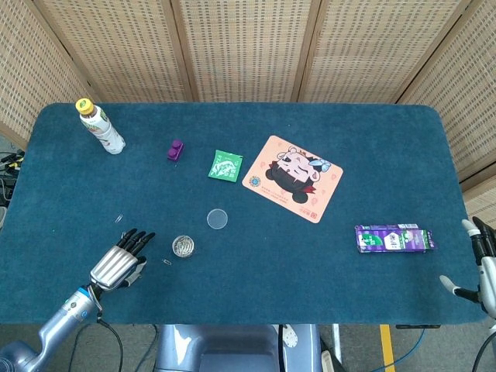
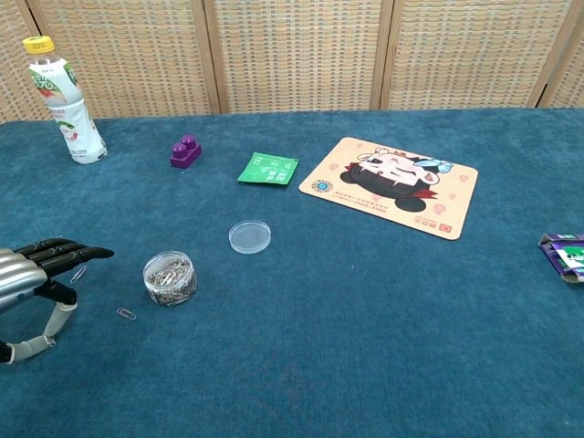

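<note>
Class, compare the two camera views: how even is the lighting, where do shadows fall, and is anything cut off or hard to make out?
Head view: soft, even light, faint shadows, no glare on the blue table; the right hand is clipped at the frame edge. Chest view: equally even; the left hand and purple box are cropped, and loose paper clips are tiny but sharp.

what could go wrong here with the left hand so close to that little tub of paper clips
1. The left hand rests with fingers stretched toward the open tub of paper clips; a sideways nudge might tip it and spill the clips.
2. Loose paper clips lie flat on the blue cloth near the hand; thin and flat, they may slip from the fingers or get pushed away.
3. The lid lies apart, so nothing guards the contents.
</note>
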You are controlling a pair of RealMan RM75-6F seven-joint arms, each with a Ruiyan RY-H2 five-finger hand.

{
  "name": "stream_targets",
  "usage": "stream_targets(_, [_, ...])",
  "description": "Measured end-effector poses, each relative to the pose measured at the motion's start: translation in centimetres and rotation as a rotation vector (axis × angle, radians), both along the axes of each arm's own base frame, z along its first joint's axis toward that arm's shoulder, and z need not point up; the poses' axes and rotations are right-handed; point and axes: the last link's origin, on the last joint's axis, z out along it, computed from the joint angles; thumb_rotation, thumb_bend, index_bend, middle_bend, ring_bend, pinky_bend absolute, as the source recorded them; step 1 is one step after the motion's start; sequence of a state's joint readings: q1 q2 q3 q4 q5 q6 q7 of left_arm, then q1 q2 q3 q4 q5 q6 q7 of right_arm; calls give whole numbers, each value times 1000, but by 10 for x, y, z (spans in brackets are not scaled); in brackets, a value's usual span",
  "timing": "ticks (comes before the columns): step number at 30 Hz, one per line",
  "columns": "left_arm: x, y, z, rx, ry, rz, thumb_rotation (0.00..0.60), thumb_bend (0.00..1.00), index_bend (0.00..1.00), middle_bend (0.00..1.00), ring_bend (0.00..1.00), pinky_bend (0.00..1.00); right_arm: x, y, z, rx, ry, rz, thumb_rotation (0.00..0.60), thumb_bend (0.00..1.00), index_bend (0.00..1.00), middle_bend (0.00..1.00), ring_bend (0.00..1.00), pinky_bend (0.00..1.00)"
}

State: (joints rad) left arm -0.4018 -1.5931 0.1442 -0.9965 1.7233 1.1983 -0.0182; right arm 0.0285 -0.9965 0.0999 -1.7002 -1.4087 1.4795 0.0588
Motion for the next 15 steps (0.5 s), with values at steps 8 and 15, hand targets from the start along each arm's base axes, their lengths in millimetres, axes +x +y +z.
stream_targets(8, [9,4,12,36,-61,-13,600,391,698,0,0,0,0,0,1,-3,-4,-1,600,0,25,0,0,0])
stream_targets(15, [41,26,43,118,-175,-54,600,400,698,0,0,0,-1,0,2,-3,-9,-1,600,0,25,0,0,0])
